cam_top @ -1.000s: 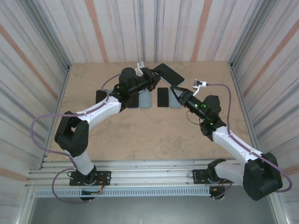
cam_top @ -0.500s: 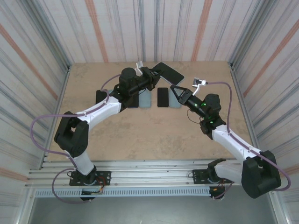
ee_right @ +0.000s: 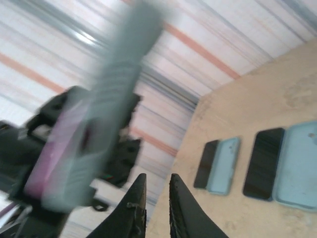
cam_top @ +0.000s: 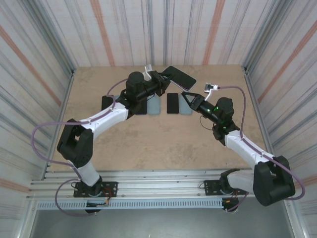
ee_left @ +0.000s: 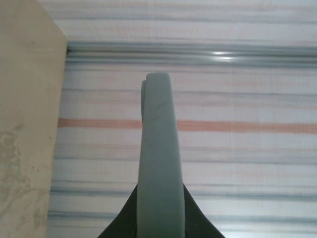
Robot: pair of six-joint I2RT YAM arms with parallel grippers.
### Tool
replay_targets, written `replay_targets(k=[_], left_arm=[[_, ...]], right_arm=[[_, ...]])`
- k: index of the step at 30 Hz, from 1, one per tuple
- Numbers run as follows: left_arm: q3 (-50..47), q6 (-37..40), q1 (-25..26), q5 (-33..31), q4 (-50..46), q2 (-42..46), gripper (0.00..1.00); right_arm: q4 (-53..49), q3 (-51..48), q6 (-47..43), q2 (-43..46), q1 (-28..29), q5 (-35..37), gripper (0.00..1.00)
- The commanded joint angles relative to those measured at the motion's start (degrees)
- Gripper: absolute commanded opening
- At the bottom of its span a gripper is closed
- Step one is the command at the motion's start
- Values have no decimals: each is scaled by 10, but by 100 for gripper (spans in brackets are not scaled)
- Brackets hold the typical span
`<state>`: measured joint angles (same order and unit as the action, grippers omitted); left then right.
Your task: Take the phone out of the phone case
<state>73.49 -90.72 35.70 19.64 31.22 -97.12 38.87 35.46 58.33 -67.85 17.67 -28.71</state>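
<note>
My left gripper (cam_top: 161, 82) is shut on one end of the cased phone (cam_top: 179, 77) and holds it tilted above the back of the table, dark screen up. In the left wrist view the grey-green phone case (ee_left: 159, 148) stands edge-on between my left gripper's (ee_left: 159, 208) dark fingers. My right gripper (cam_top: 185, 94) hovers just below and right of the held phone, apart from it. In the right wrist view my right gripper (ee_right: 157, 176) shows a narrow gap between its fingers with nothing in it. The held case (ee_right: 116, 79) looms blurred to their upper left.
A row lies on the table under the grippers: a dark phone (cam_top: 107, 103), a pale blue case (cam_top: 154, 105), another dark phone (cam_top: 172, 103) and a second pale blue case (cam_top: 185, 107). Striped walls (cam_top: 277, 54) close in the sides and back.
My right gripper has drawn back slightly down and right from the held phone, and its fingers have parted a little. The left gripper keeps its hold in place.
</note>
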Motion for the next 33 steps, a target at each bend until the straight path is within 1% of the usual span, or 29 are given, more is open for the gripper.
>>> replay_targets(k=[1,4,7,9,12,15,18,20,23,26,29,33], left_arm=[[32,18,0,46,59,54,0],[32,39,-15,67,45,53,0],[39,76,-36,98,23,53,0],[52,112,-50,127,12,49,0],[80,177,-74,180,-19,43,0],[110,242,-97,247,-34,35,0],[141,324,-116,320,-60,30,0],[161,388,-124,374,-79,28,0],[178,500,-129,421,-140,34,0],[186,562,-135,456,-171,38,0],[195,596,-138,489,-195,40,0],[188,628,-138,517,-201,51,0]], right_arm=[[-44,4,-9,5,-19,-4,22],[-98,25,-59,29,-28,-31,31],[-167,51,-120,52,-40,-62,43],[-208,68,-162,65,-58,-96,52],[-261,94,-220,74,-86,-158,58],[-332,129,-306,75,-101,-217,61],[-410,171,-407,67,-102,-275,61],[-453,194,-475,60,-101,-295,62],[-501,224,-558,46,-94,-330,62],[-547,254,-637,26,-79,-331,61],[-623,301,-726,-6,-48,-319,60],[-671,346,-793,-49,-17,-306,54]])
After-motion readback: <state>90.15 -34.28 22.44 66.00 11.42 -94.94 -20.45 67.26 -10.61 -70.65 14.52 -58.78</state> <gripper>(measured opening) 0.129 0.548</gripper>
